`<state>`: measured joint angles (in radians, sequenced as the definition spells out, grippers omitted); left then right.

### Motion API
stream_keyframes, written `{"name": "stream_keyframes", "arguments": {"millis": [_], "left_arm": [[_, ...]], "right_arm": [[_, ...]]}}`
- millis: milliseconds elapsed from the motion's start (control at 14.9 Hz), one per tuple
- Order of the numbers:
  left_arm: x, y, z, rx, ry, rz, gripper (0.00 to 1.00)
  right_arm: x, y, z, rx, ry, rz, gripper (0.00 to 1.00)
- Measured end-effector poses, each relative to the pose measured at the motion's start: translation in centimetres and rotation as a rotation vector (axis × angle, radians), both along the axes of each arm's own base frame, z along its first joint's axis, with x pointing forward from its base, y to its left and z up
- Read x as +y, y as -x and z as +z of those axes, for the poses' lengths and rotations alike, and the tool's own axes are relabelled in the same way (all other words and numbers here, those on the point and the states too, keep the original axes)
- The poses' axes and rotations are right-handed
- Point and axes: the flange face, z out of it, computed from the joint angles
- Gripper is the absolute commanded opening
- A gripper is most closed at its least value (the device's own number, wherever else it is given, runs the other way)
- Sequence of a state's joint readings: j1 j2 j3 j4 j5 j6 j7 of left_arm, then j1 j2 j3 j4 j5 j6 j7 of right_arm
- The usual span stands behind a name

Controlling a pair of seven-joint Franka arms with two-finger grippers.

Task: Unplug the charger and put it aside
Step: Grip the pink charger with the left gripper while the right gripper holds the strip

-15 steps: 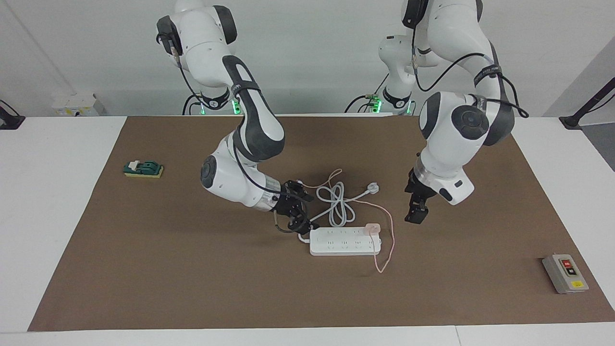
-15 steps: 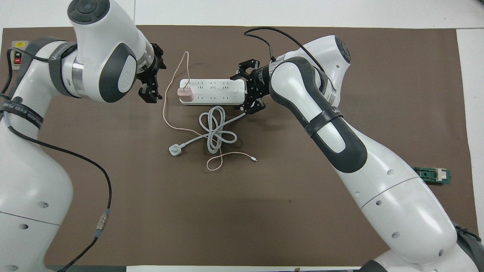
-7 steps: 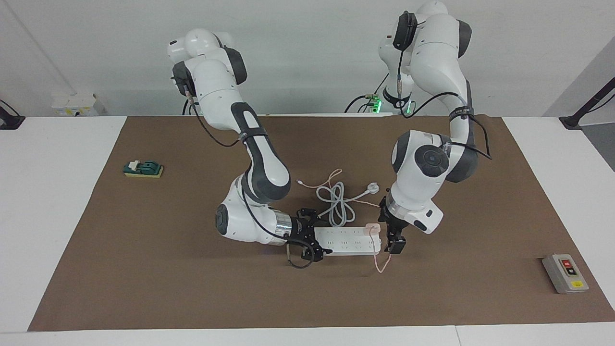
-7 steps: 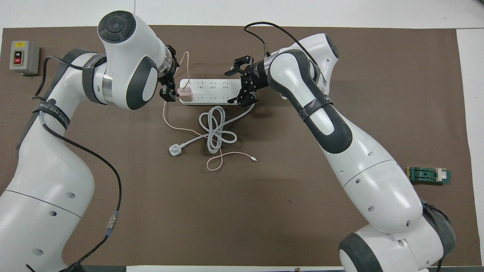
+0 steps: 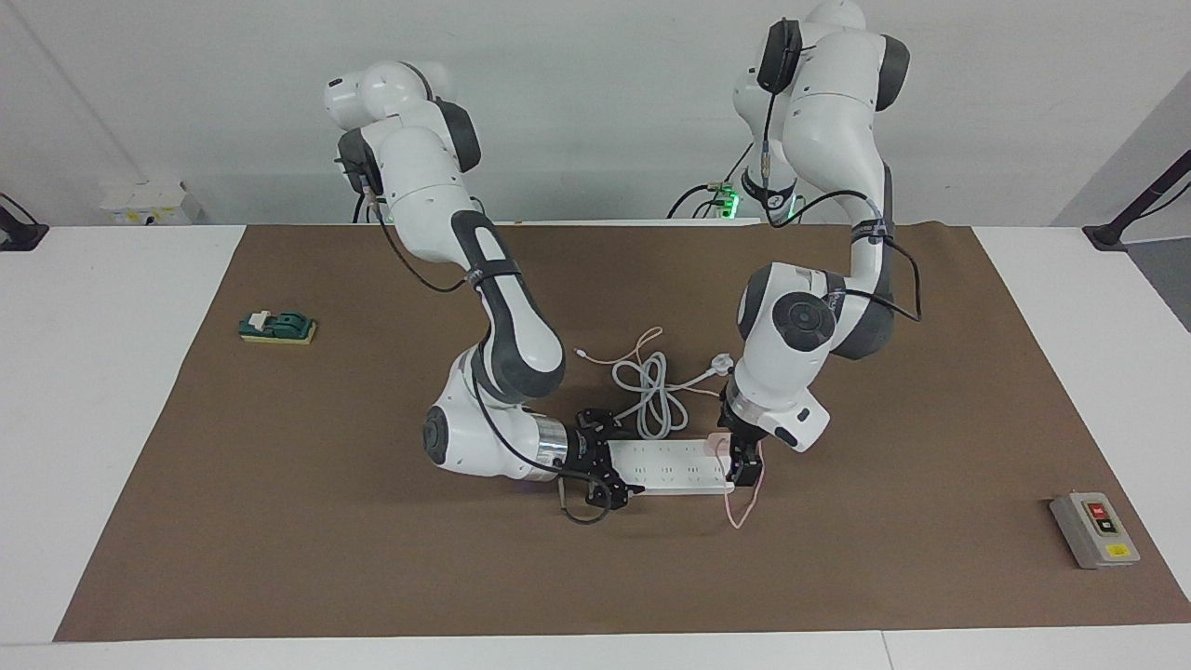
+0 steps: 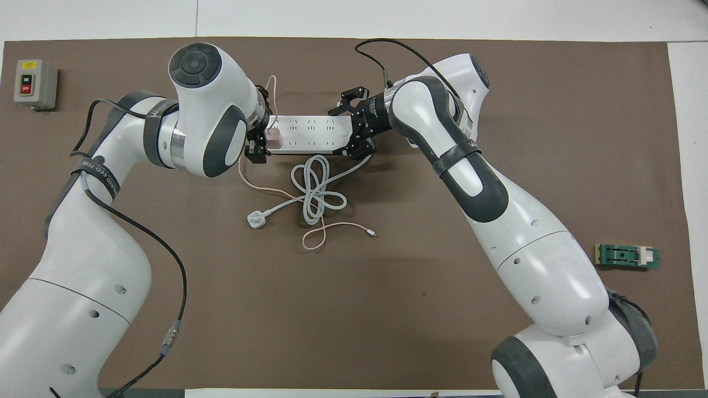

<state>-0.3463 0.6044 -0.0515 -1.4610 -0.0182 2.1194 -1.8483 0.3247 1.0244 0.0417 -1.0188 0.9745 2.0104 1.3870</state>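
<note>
In the facing view the charger (image 5: 721, 443) sits just below the frame's centre, a small pale-pink cube standing plugged into the end of the white power strip (image 5: 665, 465) that lies toward the left arm's end of the table; the left gripper (image 5: 740, 462) has its dark fingers set around that end of the strip at the cube, spread wide, though whether they touch the cube cannot be told here; the overhead view puts the same cube (image 6: 272, 137) in the upper middle of its frame, half covered by the left arm's wrist, with one finger of the left gripper (image 6: 259, 141) showing below it; the pink cable (image 5: 744, 507) loops off the strip toward the lower edge in the facing view, while the overhead view shows its free end (image 6: 374, 234) lying loose near the frame's centre; the right gripper (image 5: 603, 468) is at the strip's other end, its fingers spread on either side of it, clearest in the overhead view (image 6: 354, 122); a coiled white cord (image 6: 316, 188) with a round plug (image 6: 255, 220) lies beside the strip, nearer the robots; a grey switch box (image 6: 33, 84) sits upper left in the overhead view, and a green block (image 6: 626, 256) at its right edge.
</note>
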Motion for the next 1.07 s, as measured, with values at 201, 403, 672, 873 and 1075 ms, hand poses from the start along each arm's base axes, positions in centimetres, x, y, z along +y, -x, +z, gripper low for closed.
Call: {"name": "stream_keyframes", "arguments": {"millis": [201, 403, 672, 873, 1075], "left_arm": [[-0.2, 0.2, 0.2, -0.001, 0.000, -0.004, 0.90], [-0.5, 0.5, -0.4, 0.003, -0.002, -0.009, 0.82], [-0.3, 1.2, -1.1, -0.002, -0.031, -0.027, 0.00], [-0.4, 1.4, -0.9, -0.004, -0.044, -0.038, 0.00], [-0.4, 1.5, -0.8, -0.005, -0.046, -0.040, 0.00]], "right_arm": [[0.1, 0.0, -0.1, -0.003, 0.000, 0.001, 1.00], [0.4, 0.1, -0.7, -0.021, 0.004, 0.006, 1.00], [1.3, 0.3, -1.2, -0.036, 0.012, -0.002, 0.44], [1.2, 0.2, -1.1, -0.035, 0.012, -0.012, 0.26], [1.2, 0.2, -1.1, -0.035, 0.012, -0.012, 0.27]]}}
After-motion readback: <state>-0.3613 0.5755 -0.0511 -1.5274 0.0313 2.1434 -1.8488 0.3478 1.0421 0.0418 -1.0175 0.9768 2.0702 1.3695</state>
